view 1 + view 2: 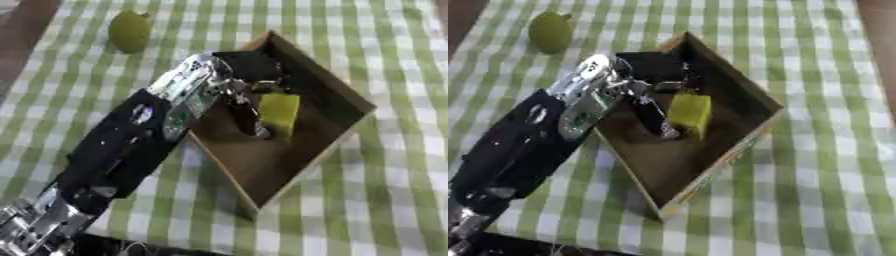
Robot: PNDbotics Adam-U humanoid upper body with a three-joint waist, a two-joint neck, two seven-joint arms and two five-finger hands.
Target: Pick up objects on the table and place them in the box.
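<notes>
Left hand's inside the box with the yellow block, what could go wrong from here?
1. The left hand has its fingers beside the yellow block inside the box; pulling out could drag the block along.
2. The arm crosses the box's near wall, so lifting may catch and shift it.
3. The green fruit lies near the cloth's edge; a nudge could roll it off.

Green-and-white checked tablecloth, perhaps bare brown tabletop at the far-left corner.
</notes>
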